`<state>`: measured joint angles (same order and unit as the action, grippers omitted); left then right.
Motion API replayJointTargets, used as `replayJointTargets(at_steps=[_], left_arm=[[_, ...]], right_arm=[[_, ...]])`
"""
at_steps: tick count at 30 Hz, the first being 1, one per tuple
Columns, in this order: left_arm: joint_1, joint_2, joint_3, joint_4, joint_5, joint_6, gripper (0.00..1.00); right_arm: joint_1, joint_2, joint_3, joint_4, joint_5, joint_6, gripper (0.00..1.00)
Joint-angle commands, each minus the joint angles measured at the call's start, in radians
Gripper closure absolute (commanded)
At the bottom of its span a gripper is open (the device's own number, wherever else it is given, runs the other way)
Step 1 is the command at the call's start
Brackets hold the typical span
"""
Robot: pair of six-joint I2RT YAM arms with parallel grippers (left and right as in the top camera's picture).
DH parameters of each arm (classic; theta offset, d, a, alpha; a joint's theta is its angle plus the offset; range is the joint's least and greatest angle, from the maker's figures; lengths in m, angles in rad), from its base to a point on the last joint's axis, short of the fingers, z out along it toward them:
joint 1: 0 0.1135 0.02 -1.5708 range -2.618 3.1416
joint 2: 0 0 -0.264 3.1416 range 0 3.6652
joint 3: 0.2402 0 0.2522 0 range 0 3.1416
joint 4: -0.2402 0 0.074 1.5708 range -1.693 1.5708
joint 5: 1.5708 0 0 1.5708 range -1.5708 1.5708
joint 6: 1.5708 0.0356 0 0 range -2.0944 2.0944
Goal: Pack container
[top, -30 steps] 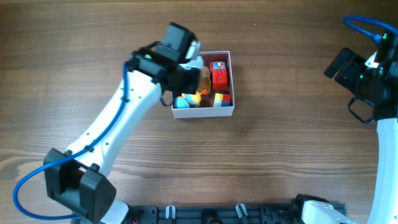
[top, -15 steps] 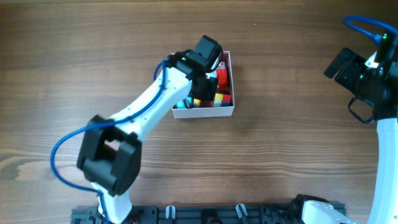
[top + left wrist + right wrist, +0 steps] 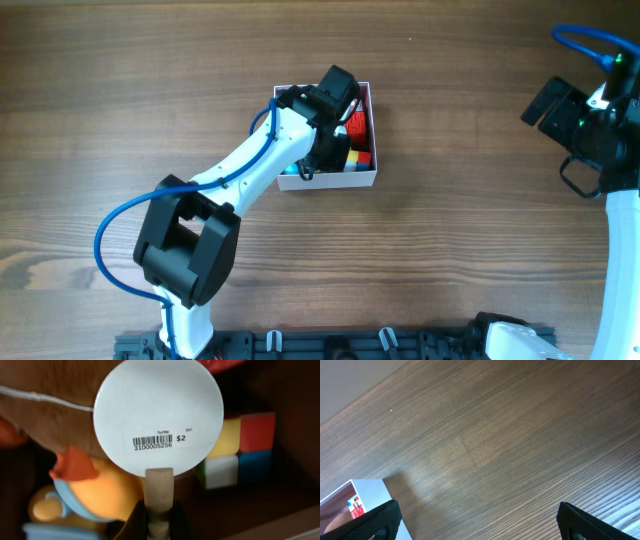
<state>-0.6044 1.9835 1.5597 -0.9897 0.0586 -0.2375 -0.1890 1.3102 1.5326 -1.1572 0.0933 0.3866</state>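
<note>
The container (image 3: 362, 178), a white-walled square box, sits at the table's middle and holds several small toys. Its corner also shows in the right wrist view (image 3: 370, 491). My left gripper (image 3: 324, 150) is down inside it. In the left wrist view the left gripper (image 3: 160, 522) is shut on the tan stem of a round white price tag (image 3: 159, 415). Behind the tag are a multicoloured cube (image 3: 240, 447), an orange and blue toy (image 3: 95, 485) and a brown plush (image 3: 45, 390). A red toy (image 3: 357, 128) lies by the container's right wall. My right gripper (image 3: 480, 520) is open and empty, above bare wood.
The right arm (image 3: 590, 130) hangs at the table's far right edge. The left arm (image 3: 240, 180) stretches diagonally from the front left across to the container. Brown wooden tabletop (image 3: 470, 230) surrounds the box.
My left arm has moved mostly down, into the container, and now covers most of the toys. The right arm has not moved.
</note>
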Motion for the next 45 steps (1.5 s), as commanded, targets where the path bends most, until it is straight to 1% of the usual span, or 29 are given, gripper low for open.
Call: replayJointTargets(at_steps=[1,5,8,10,11,12,14,16,23,26,27,29,31,32,34,35,41,45], left_arm=[[-0.014,0.002,0.011,-0.029,0.019,-0.04,0.96],[-0.018,-0.005,0.011,-0.034,0.019,-0.039,0.96],[-0.018,-0.005,0.011,-0.034,0.019,-0.032,0.92],[-0.018,-0.005,0.011,-0.032,0.019,-0.032,0.86],[-0.018,-0.005,0.012,-0.031,0.019,-0.032,0.81],[-0.018,-0.008,0.012,-0.028,0.019,-0.03,0.74],[-0.018,-0.018,0.016,-0.027,0.019,-0.028,0.68],[-0.018,-0.037,0.033,-0.03,0.019,-0.028,0.55],[-0.018,-0.166,0.142,-0.044,0.01,-0.029,0.53],[-0.014,-0.244,0.152,-0.048,-0.07,-0.029,0.5],[-0.012,-0.272,0.152,-0.06,-0.116,-0.029,0.47],[0.001,-0.333,0.152,-0.097,-0.209,-0.029,0.38],[0.026,-0.386,0.152,-0.133,-0.272,-0.029,0.31],[0.073,-0.446,0.152,-0.17,-0.308,-0.031,0.24],[0.145,-0.508,0.152,-0.201,-0.314,-0.036,0.2],[0.188,-0.537,0.152,-0.216,-0.314,-0.042,0.0],[0.469,-0.681,0.152,-0.276,-0.295,-0.165,0.0],[0.602,-0.729,0.152,-0.277,-0.257,-0.162,0.0]], right_arm=[[-0.001,0.01,0.012,0.001,-0.009,-0.018,0.0],[-0.001,0.01,0.012,0.001,-0.009,-0.018,0.0],[-0.001,0.01,0.012,0.001,-0.009,-0.018,0.0],[-0.001,0.01,0.012,0.001,-0.009,-0.018,0.0],[-0.001,0.01,0.012,0.001,-0.009,-0.018,0.0],[-0.001,0.01,0.012,0.001,-0.009,-0.018,0.0],[-0.001,0.01,0.012,0.001,-0.009,-0.018,0.0],[-0.001,0.01,0.012,0.001,-0.009,-0.018,0.0],[-0.001,0.01,0.012,0.001,-0.009,-0.018,0.0],[-0.001,0.01,0.012,0.001,-0.009,-0.018,0.0],[-0.001,0.01,0.012,0.001,-0.009,-0.018,0.0],[-0.001,0.01,0.012,0.001,-0.009,-0.018,0.0],[-0.001,0.01,0.012,0.001,-0.009,-0.018,0.0],[-0.001,0.01,0.012,0.001,-0.009,-0.018,0.0],[-0.001,0.01,0.012,0.001,-0.009,-0.018,0.0],[-0.001,0.01,0.012,0.001,-0.009,-0.018,0.0],[-0.001,0.01,0.012,0.001,-0.009,-0.018,0.0],[-0.001,0.01,0.012,0.001,-0.009,-0.018,0.0]])
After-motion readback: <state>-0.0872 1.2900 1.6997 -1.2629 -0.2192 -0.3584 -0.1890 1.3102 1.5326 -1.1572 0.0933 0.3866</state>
